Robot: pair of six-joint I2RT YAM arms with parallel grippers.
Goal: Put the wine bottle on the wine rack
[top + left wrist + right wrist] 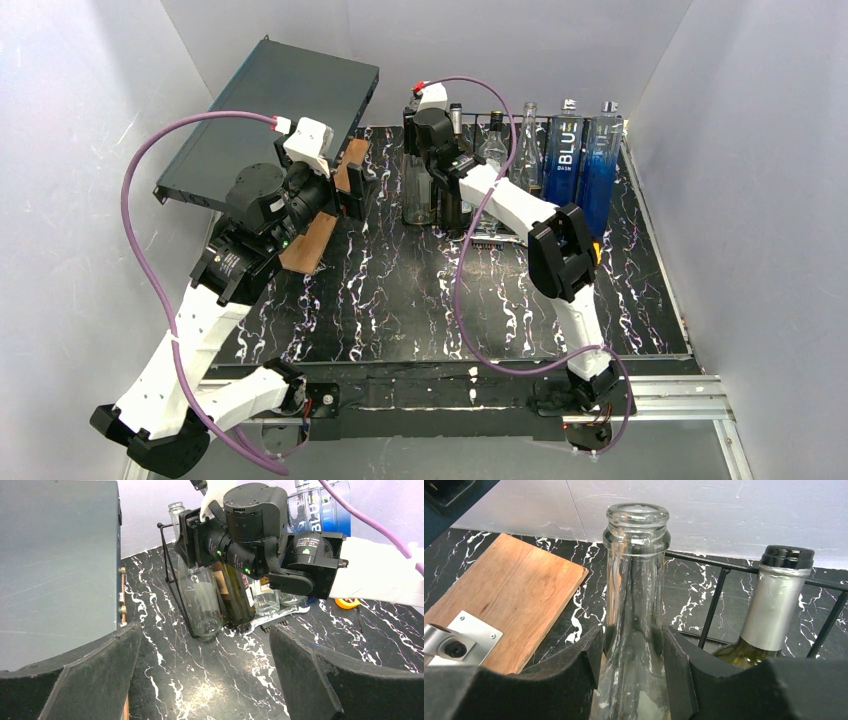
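Fingers (574,670) of the right gripper (634,652) clamp the clear wine bottle (636,570) by its neck, upright at the wine rack (713,605); the left gripper (205,677) stands spread, empty.

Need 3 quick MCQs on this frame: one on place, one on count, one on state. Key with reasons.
1. Where is the clear bottle?
A. On top of the grey box
B. Lying flat mid-table
C. Upright at the end of the wine rack nearest the wooden board

2. How many blue bottles are in the row?
A. One
B. Two
C. Four

3. The right gripper is:
A. Shut on the clear bottle's neck
B. Open above the bottle
C. Shut on the foil-capped bottle

Key:
1 C: the right wrist view shows rack wire on one side of it and the board on the other.
2 B: the top view shows two side by side at the row's right end.
3 A: both pads press against the glass neck.
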